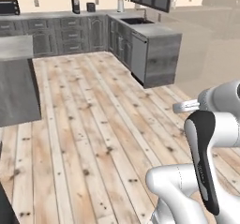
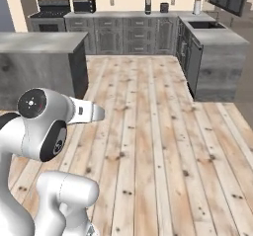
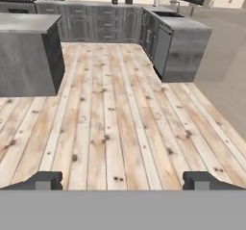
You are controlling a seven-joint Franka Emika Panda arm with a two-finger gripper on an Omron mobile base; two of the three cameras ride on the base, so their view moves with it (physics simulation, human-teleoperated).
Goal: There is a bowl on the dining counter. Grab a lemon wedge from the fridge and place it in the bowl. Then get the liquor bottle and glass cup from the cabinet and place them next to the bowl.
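Bare plank floor (image 3: pixel 115 113) runs to grey drawer units (image 3: pixel 96 24) along the far wall. Grey island (image 3: pixel 29 56) at left, its worktop bare; sink peninsula (image 3: pixel 180 44) at right. Gripper (image 3: pixel 123 180) wide, nothing between its fingertips (image 3: pixel 45 180), hovering over the floor. Task things: whereabouts cannot be told

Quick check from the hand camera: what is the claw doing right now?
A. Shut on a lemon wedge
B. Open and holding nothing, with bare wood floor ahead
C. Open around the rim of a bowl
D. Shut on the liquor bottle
B: in the hand view the claw has its two dark fingertips set far apart with nothing between them, and beyond them lies the wooden floor.
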